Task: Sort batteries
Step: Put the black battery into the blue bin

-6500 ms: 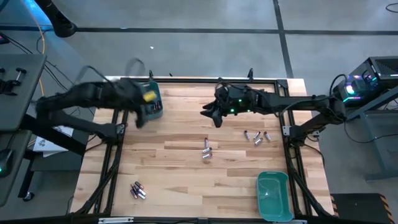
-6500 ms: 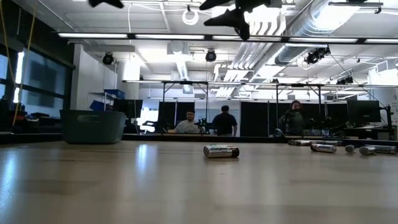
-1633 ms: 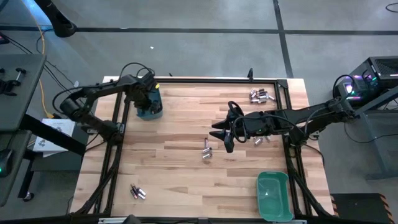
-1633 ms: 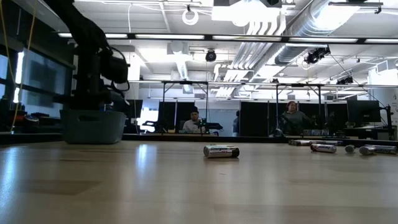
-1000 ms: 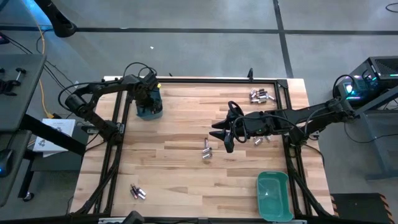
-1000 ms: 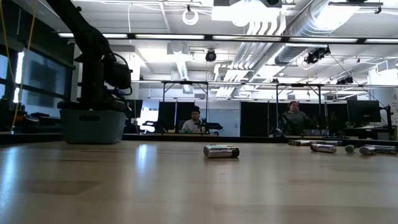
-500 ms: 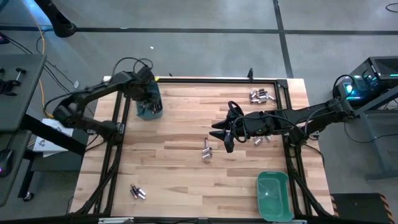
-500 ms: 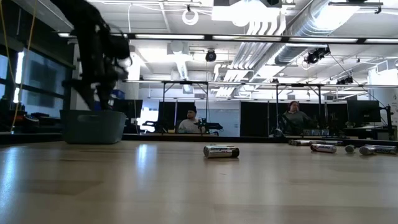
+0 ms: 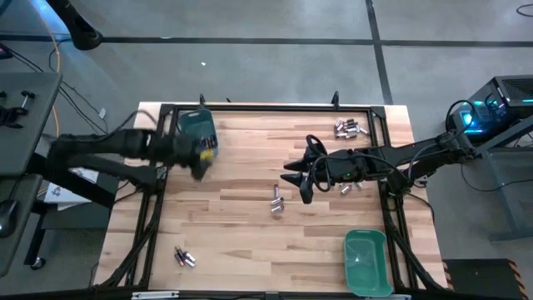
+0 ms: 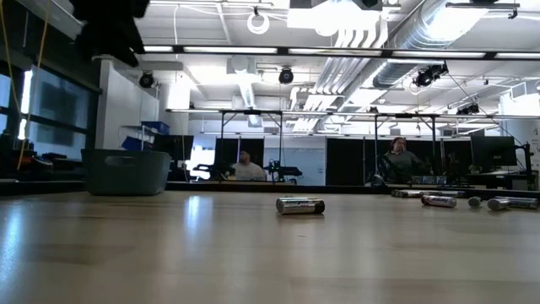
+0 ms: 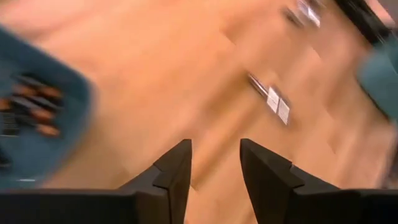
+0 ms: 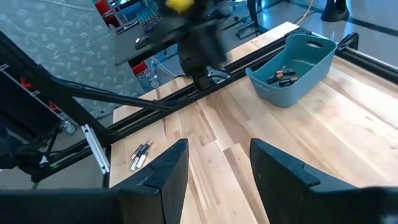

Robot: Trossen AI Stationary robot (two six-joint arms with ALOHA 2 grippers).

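Observation:
Silvery batteries lie in small groups on the wooden table: three mid-table (image 9: 276, 202), a group at the far right (image 9: 350, 127), one under my right arm (image 9: 346, 185) and one at the near left (image 9: 184, 256). The teal bin (image 9: 200, 127) at the far left holds dark batteries (image 12: 283, 74). My left gripper (image 11: 213, 152) hangs open and empty just near of that bin (image 9: 198, 167), high above the table. My right gripper (image 12: 217, 149) is open and empty, raised above mid-table (image 9: 293, 179) beside the middle three.
A second teal bin (image 9: 366, 262) stands at the near right corner. A black frame rail (image 9: 275, 107) runs round the table. Bare wood (image 9: 233, 233) lies between the battery groups. People show in the room beyond the table (image 10: 396, 165).
My left gripper has risen out of the far-left bin and swung up and toward the table's near edge, turning as it went; it shows blurred by the motion. The bin and the batteries lie as they did.

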